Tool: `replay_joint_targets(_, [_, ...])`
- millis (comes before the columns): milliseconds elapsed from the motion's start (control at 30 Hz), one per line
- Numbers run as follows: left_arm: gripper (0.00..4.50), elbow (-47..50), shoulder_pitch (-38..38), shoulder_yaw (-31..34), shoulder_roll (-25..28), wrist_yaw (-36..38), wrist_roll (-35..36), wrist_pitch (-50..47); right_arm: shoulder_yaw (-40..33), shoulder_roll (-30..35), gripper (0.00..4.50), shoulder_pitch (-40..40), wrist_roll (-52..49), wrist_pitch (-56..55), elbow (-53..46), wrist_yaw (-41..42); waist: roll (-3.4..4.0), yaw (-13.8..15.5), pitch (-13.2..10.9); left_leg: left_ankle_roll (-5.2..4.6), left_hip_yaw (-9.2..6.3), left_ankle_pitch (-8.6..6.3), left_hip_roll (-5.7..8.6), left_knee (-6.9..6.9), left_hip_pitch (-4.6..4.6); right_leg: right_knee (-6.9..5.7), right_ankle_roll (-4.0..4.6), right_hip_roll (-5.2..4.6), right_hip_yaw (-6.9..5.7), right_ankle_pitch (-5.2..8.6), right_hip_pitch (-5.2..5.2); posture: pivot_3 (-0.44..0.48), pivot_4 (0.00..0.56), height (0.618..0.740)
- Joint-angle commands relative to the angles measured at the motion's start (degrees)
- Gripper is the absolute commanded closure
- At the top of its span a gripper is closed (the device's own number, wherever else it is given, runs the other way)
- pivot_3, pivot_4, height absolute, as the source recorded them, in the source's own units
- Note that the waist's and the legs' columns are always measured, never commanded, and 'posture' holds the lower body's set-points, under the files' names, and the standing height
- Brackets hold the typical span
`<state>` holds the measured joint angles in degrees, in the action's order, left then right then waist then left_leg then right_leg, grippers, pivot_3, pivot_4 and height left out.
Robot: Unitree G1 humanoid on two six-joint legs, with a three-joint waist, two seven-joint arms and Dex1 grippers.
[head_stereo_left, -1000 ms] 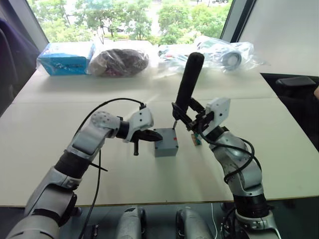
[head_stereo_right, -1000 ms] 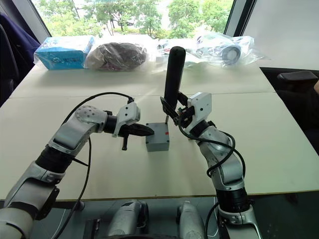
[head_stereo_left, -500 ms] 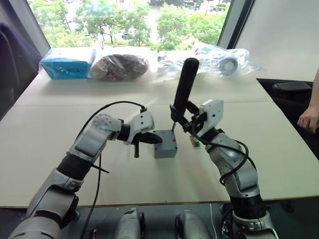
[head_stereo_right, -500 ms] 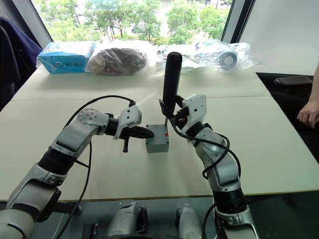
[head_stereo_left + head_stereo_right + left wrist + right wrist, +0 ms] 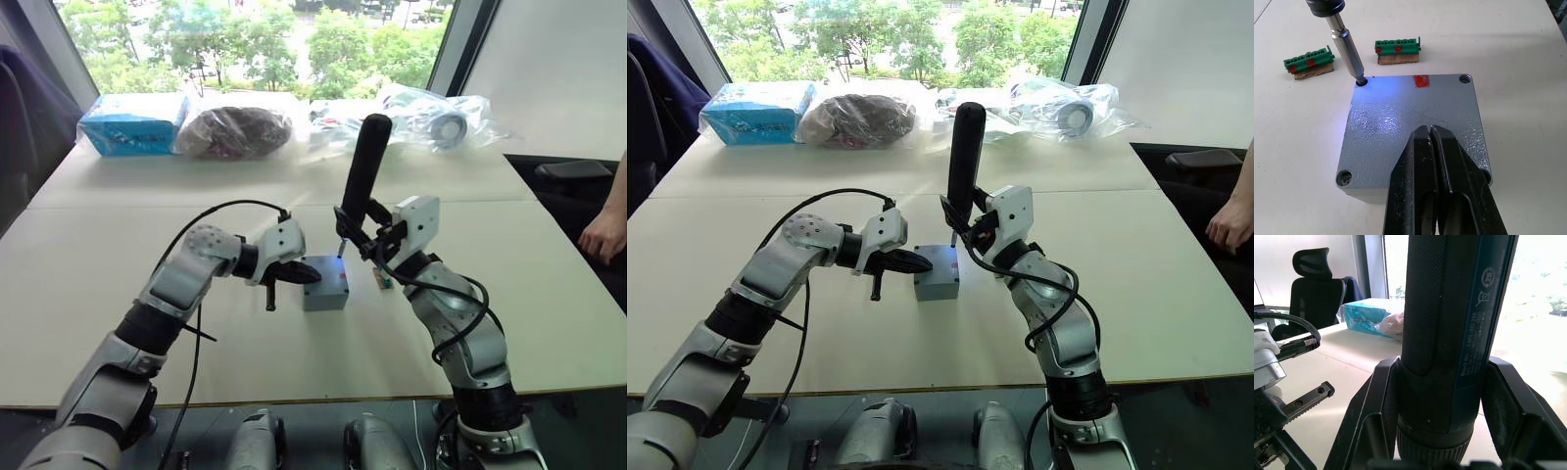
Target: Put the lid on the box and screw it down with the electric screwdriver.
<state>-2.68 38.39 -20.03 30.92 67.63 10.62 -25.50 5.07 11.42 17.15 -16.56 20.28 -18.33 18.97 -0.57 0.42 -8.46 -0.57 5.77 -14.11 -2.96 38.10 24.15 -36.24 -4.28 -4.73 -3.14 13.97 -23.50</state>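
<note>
Worktop [image 5: 118, 294], pale, carries the grey box [image 5: 324, 295] at its middle, between the two arms, with the lid [image 5: 1415, 127] already seated flush on top, red mark [image 5: 1421, 81] facing up near the edge farthest from the left claw. Right claw [image 5: 364, 238] is clamped around the black barrel of the electric screwdriver [image 5: 364, 176], which stands nearly upright, long axis close to vertical with a slight lean of the handle away from the robot. Left claw [image 5: 1430, 147], fingers pressed together with nothing between them, rests its tips on the lid's near half, apparently pinning it down. Key relation: the bit [image 5: 1349, 54] descends into the corner screw hole [image 5: 1361, 82] at the lid's far corner on the right arm's side; tip sits at the mouth of the hole and the tool's blue light spills across the lid there. Judgement: the driving of this first corner is in hand; the bit axis should stay in line with the hole while the left claw holds. The other visible corner holes [image 5: 1465, 78] [image 5: 1344, 179] remain to be done. Two small green terminal blocks [image 5: 1397, 47] [image 5: 1308, 59] lie just beyond the box, apart from it.
</note>
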Motion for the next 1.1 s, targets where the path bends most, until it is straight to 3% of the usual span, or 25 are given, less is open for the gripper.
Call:
replay_joint_targets(33, [4.50, 0.37, -0.33, -0.55, -0.05, 0.64, -0.42, 0.33, 0.32, 1.10, 2.66, -2.01, 0.88, 4.67, 2.94, -0.25, 0.00, 0.00, 0.00, 0.00, 0.00, 0.00, -0.01, -0.01, 0.00, 0.01, 0.00, 0.00, 0.00, 0.00, 0.00, 0.000, 0.150, 0.740])
replay_joint_targets(200, [4.50, 0.13, -0.46, -0.63, -0.34, 0.43, -0.53, 0.50, -0.68, 1.60, 2.66, -0.89, 0.41, 5.44, 1.11, -0.26, 0.01, 0.04, 0.00, 0.00, 0.00, 0.00, -0.02, -0.05, 0.01, 0.04, 0.05, -0.05, 0.00, 0.03, -0.02, 0.000, 0.150, 0.740])
replay_joint_targets(300, [4.50, -1.12, 0.52, 0.00, -0.12, 0.74, -0.48, 0.65, -3.36, 4.13, 2.66, 2.81, -0.31, 1.87, -5.33, 1.69, 0.05, 0.10, -0.04, -0.02, 0.00, -0.01, -0.01, -0.05, 0.08, 0.06, 0.05, -0.11, 0.00, 0.03, -0.07, 0.000, 0.150, 0.740])
replay_joint_targets(367, [4.50, -1.72, 1.11, 0.92, 0.25, 1.28, 0.17, 0.40, -7.81, 5.20, 2.66, 6.61, -7.08, 5.16, -9.92, 2.45, 0.10, 0.25, -0.13, -0.03, 0.01, -0.01, 0.03, -0.05, 0.28, 0.07, 0.05, -0.17, 0.00, 0.03, -0.24, 0.000, 0.150, 0.740])
replay_joint_targets(533, [4.50, -1.06, 2.56, 5.68, -0.44, 1.83, 5.28, -2.49, -24.82, 9.51, 2.66, 20.97, -32.22, 25.52, -9.14, -9.37, 0.25, 0.24, -0.52, -0.07, 0.11, 0.02, 0.09, 0.08, 0.96, -0.09, 0.01, -0.27, 0.03, -0.04, -0.97, 0.000, 0.150, 0.740])
replay_joint_targets(600, [4.50, 1.11, 3.45, 8.19, -0.14, 2.79, 9.15, -5.85, -29.30, 14.55, 2.66, 24.17, -39.51, 34.79, -5.99, -12.84, 0.23, 0.29, -0.52, -0.10, 0.01, 0.05, 0.08, 0.08, 1.21, -0.11, -0.15, -0.23, -0.06, -0.13, -1.14, 0.000, 0.150, 0.740])
replay_joint_targets(700, [4.50, 6.11, 4.82, 11.07, 1.18, 4.49, 14.67, -11.10, -33.86, 25.76, 2.66, 28.29, -48.25, 58.19, 5.98, -16.25, 0.22, 0.08, -0.54, -0.18, 0.05, 0.00, 0.08, 0.00, 1.23, -0.05, -0.20, -0.22, -0.10, -0.13, -1.14, 0.000, 0.150, 0.740])
replay_joint_targets(867, [4.50, 12.59, 3.08, 9.27, 4.29, 6.55, 15.76, -11.66, -27.62, 38.83, 2.66, 24.63, -44.89, 71.93, 15.84, -13.64, 0.43, 0.12, -0.69, -0.34, 0.16, -0.10, 0.18, -0.05, 1.23, 0.13, -0.02, -0.32, -0.04, -0.03, -1.12, 0.000, 0.150, 0.740])
replay_joint_targets(1100, [4.50, 17.38, -3.18, 6.02, 5.23, 5.23, 14.22, -9.88, -14.51, 43.93, 2.66, 26.18, -41.82, 72.22, 35.30, -7.17, 0.46, -1.11, -0.82, -0.36, 0.21, -0.11, 0.27, -0.01, 1.21, 0.12, -0.15, -0.18, 0.05, -0.10, -1.17, 0.000, 0.150, 0.740])
